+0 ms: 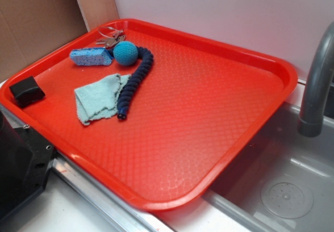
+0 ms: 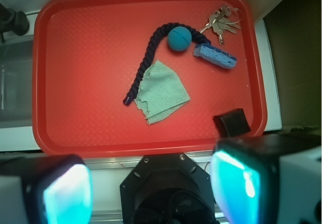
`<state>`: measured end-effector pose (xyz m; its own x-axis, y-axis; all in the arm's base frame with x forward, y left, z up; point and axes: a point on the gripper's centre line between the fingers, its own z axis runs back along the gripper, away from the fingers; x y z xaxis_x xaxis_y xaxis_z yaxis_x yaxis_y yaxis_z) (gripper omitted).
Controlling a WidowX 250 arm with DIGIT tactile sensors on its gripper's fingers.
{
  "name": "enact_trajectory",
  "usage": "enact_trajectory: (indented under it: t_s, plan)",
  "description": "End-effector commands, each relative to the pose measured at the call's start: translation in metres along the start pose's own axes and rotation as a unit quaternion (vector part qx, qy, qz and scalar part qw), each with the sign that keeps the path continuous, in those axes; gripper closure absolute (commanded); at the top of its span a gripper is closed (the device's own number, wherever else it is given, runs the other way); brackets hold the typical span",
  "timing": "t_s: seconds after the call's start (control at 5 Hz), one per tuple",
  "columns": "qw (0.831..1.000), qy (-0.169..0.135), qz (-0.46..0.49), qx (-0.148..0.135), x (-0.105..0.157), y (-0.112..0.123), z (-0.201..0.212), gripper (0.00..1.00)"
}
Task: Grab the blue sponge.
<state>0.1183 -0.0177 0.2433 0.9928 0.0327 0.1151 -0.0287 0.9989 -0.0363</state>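
Exterior view, left to right. Black block (image 1: pixel 26 90) sits in the red tray's (image 1: pixel 209 138) left corner. Blue sponge (image 1: pixel 92 57) lies flat near the tray's far-left corner, long side pointing toward the back-left edge. Keys on a ring (image 1: pixel 110 36) just behind it, toward the corner. Teal ball (image 1: pixel 126 53) just right of the sponge, touching or nearly so. Dark navy rope (image 1: pixel 134 83) curves from behind the ball toward the tray centre. Pale cloth rag (image 1: pixel 99 103) is crumpled against the rope's left side, nearer the front than the sponge. Grey faucet (image 1: pixel 318 81) and sink basin (image 1: pixel 276 185) off the tray's right edge.

End effector (image 2: pixel 151 186): wrist view shows both fingers (image 2: pixel 65 191) spread wide at the frame bottom, nothing between them, high above and well apart from the sponge (image 2: pixel 215 56), which is in the tray's upper right there.
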Motion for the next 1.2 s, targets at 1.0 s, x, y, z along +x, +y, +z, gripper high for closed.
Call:
enact_trajectory:
  t_s: [1.0]
  plan:
    - [0.938,-0.045,-0.344,-0.022,0.157,0.099,-0.181,0.0]
